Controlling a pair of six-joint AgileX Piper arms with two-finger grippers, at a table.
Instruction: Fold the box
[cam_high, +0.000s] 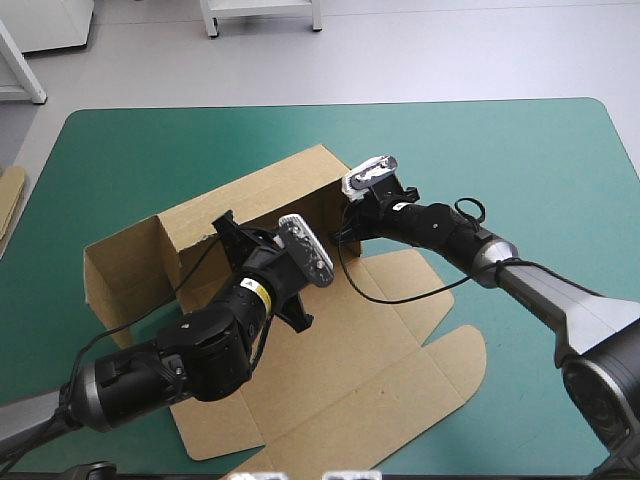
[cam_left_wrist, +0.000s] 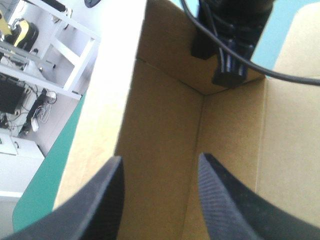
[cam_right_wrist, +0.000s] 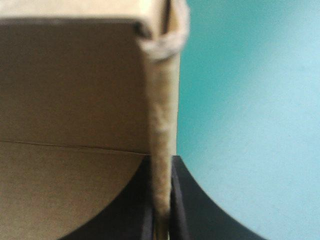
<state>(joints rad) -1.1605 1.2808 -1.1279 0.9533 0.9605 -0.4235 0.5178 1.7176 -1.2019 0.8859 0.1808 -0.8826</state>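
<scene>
High view: box half-formed mid-counter, with the back wall and one end wall standing, the left end flap up but swung outward, and the front flaps flat on the teal-green cover, on the robot's side of both arms. Right wrist view: right end effector clenched on the box, a standing board edge pinched between its black fingers, box interior to one side of it, bare cover to the other. Left wrist view: left end effector released, fingers apart, over the box floor. The back wall is beside it, the inner corner ahead, and the right end effector is farther ahead at that corner. Spare board at the counter's left edge, well apart from both.
</scene>
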